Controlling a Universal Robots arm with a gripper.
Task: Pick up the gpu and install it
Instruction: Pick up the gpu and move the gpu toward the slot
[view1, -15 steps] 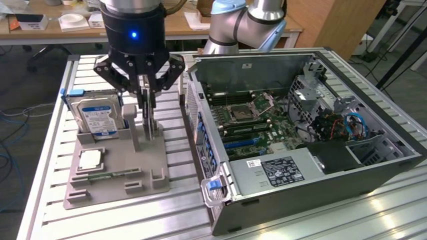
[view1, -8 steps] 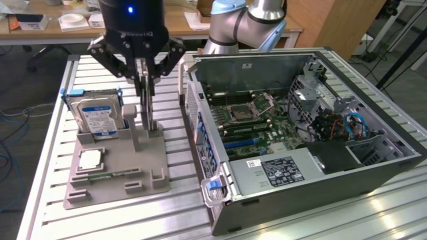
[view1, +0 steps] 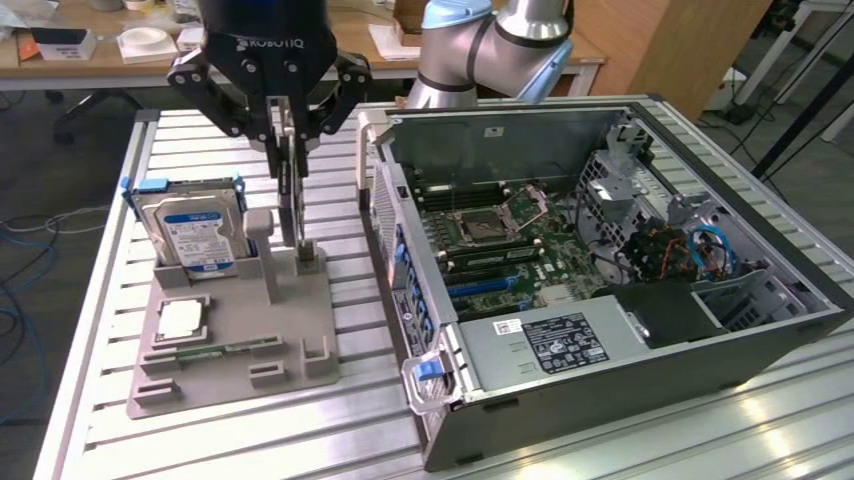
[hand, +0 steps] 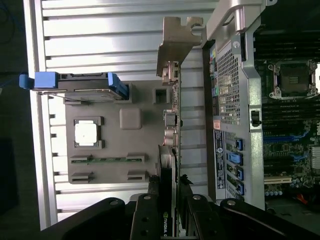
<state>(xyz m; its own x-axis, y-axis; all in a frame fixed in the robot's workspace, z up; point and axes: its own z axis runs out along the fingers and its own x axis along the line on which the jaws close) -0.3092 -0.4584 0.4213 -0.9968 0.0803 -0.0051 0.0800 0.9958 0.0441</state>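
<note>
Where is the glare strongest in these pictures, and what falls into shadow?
Exterior view: glare whitens the table slats at that view's lower right. Wrist view: the table shines pale, while the gripper around the gpu is almost black.

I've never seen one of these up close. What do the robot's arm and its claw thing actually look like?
The arm is made of rounded silver-grey metal tubes with light blue caps on the joints. The gripper is black, with white ROBOTIQ lettering on its body, bolted linkages and two fingers.
</note>
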